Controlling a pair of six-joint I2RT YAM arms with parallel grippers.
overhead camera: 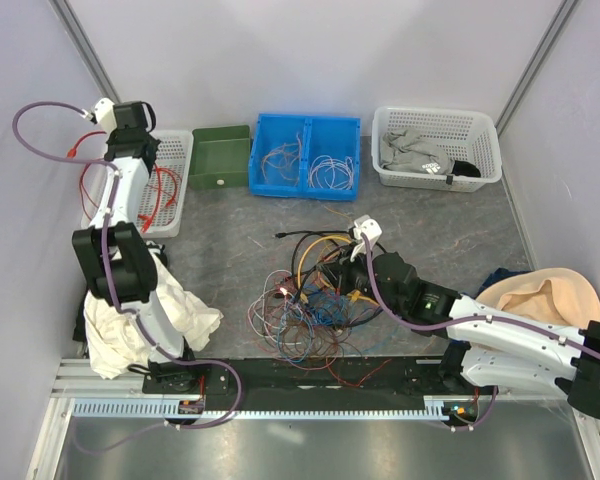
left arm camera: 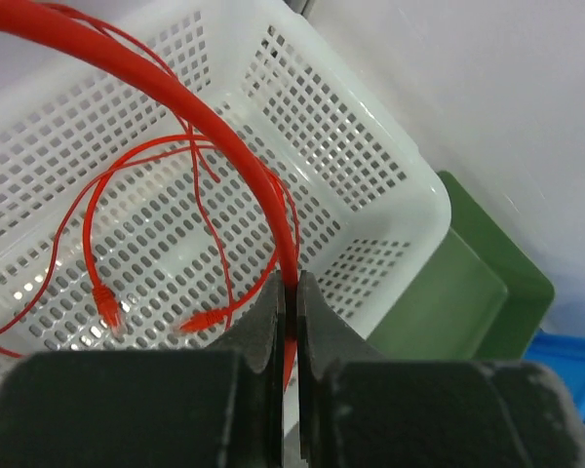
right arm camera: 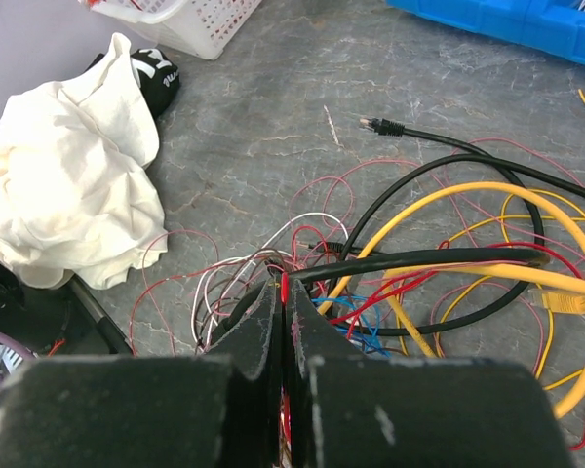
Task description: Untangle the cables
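Between the closed fingers of the left gripper [left arm camera: 291, 292] a thick red cable [left arm camera: 224, 136] is pinched. It arches up and leaves the wrist view at the top left, so its far end is cut off. Under it stands a white basket [left arm camera: 370, 146] holding thinner red cables [left arm camera: 107, 304], two of their plug ends lying on the mesh floor. Just beside the basket sits a green bin [left arm camera: 468, 292], with a corner of a blue bin [left arm camera: 570, 375] past that. The right gripper [right arm camera: 284, 288] has its jaws pressed together above the tangle of cables [overhead camera: 315, 295] at the middle of the table [overhead camera: 230, 230]. A thin red wire [right arm camera: 285, 285] shows in the seam between the tips, though the fingers hide where it runs. Below them loop a yellow cable [right arm camera: 487, 186] and a black cable [right arm camera: 378, 125] whose plug lies free on the table. To one side a crumpled white cloth [right arm camera: 68, 185] touches a black cloth [right arm camera: 156, 73] printed with white lettering, which is folded over and unreadable. From above, a second white basket [overhead camera: 435, 112] holds grey and black fabric with white marks too small to read. A beige cloth [overhead camera: 540, 295] is partly covered by the right arm.
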